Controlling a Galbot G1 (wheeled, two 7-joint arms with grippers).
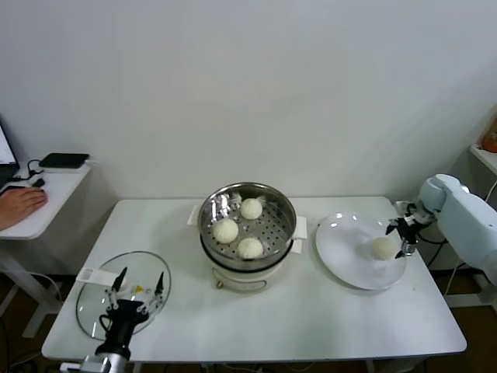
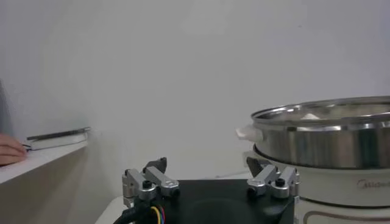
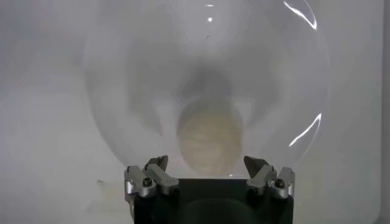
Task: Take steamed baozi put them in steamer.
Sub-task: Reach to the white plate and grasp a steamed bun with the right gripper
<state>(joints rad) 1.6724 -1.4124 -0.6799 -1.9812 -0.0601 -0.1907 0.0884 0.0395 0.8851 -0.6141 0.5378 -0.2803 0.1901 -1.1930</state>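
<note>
Four steamed baozi | three (image 1: 251, 208) (image 1: 225, 230) (image 1: 250, 248) inside steamer (image 1: 286, 203) mid-tabletop (image 1: 311, 311) | one (image 1: 384, 247) on white plate (image 1: 342, 256) | right pincer (image 1: 404, 235) spread wide beside it, empty | left pincer (image 1: 138, 286) spread wide above glass lid (image 1: 93, 307), empty

Right pincer (image 1: 403, 237) spread wide — left pincer (image 1: 138, 283) parked, open too.

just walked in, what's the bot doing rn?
Loading baozi into the steamer. Three buns already sit on its perforated floor. The last bun is on the white plate, and the right gripper is coming to it, open, not closed yet. The left gripper is parked, open, over the glass lid at the table's front left.
</note>
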